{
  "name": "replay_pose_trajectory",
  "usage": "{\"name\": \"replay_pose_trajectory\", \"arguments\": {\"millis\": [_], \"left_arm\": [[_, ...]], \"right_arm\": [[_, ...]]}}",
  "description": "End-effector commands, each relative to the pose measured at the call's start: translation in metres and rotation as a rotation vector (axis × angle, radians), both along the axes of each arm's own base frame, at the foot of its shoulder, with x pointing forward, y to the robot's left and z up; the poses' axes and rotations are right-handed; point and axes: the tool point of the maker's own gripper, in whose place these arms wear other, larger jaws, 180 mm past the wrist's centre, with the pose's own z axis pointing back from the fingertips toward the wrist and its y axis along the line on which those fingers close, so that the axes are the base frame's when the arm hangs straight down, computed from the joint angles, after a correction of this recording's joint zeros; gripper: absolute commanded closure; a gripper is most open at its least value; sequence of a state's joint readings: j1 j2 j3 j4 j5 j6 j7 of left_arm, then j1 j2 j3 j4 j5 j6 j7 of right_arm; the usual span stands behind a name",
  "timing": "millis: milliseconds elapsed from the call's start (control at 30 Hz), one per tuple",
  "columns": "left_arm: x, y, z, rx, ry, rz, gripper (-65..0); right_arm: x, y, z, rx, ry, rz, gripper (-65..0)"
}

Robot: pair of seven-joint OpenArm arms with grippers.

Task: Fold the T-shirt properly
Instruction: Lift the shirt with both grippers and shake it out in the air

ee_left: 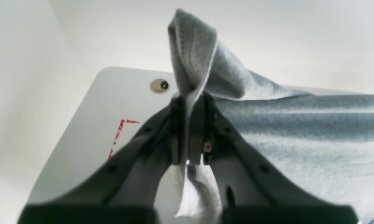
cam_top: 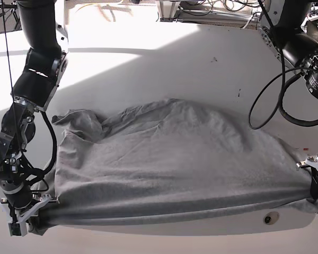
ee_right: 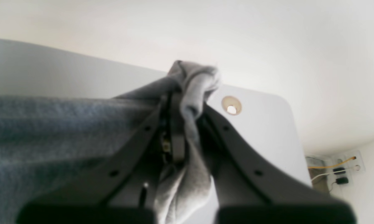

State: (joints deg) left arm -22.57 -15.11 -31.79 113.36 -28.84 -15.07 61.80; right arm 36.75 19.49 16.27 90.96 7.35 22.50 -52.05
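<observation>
The heather-grey T-shirt point(cam_top: 169, 159) lies spread across the white table point(cam_top: 201, 63), its near edge lifted and stretched between my two grippers. My left gripper point(cam_top: 314, 182) at the right of the base view is shut on one corner of that edge. In the left wrist view a bunch of T-shirt point(ee_left: 196, 62) sticks up past the left gripper point(ee_left: 190, 99), whose jaws pinch it. My right gripper point(cam_top: 34, 209) at the lower left is shut on the other corner. In the right wrist view the T-shirt point(ee_right: 50, 130) bulges out of the right gripper point(ee_right: 187, 102).
A round hole point(cam_top: 269, 217) sits in the table near its front edge. Red tape marks point(ee_left: 120, 132) lie on the tabletop beside the left gripper. Black cables point(cam_top: 278, 100) hang from the arm at the right. A wall socket with plugs point(ee_right: 339, 171) shows past the table.
</observation>
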Motion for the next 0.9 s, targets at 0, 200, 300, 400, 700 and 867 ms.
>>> {"name": "replay_pose_trajectory", "arguments": {"millis": [0, 200, 300, 400, 700, 867], "left_arm": [[0.002, 0.010, 0.050, 0.024, -0.139, 0.034, 0.0], [0.003, 0.014, 0.112, 0.034, -0.290, 0.053, 0.0], [0.006, 0.005, 0.155, 0.101, -0.365, 0.063, 0.0], [0.004, -0.002, 0.188, 0.140, -0.431, 0.074, 0.0], [0.010, -0.005, 0.243, 0.128, -0.515, 0.066, 0.0], [0.015, -0.003, 0.241, 0.117, -0.501, 0.063, 0.0]], "right_arm": [[0.008, -0.022, 0.061, -0.026, -0.128, -0.048, 0.0], [0.014, -0.018, 0.116, -0.096, -0.180, -0.040, 0.0], [0.014, -0.011, 0.152, -0.122, -0.221, -0.034, 0.0], [0.011, -0.010, 0.186, -0.126, -0.279, -0.038, -0.2], [0.005, 0.000, 0.255, -0.180, -0.364, -0.018, -0.2], [-0.001, 0.000, 0.259, -0.237, -0.369, -0.018, -0.2]]}}
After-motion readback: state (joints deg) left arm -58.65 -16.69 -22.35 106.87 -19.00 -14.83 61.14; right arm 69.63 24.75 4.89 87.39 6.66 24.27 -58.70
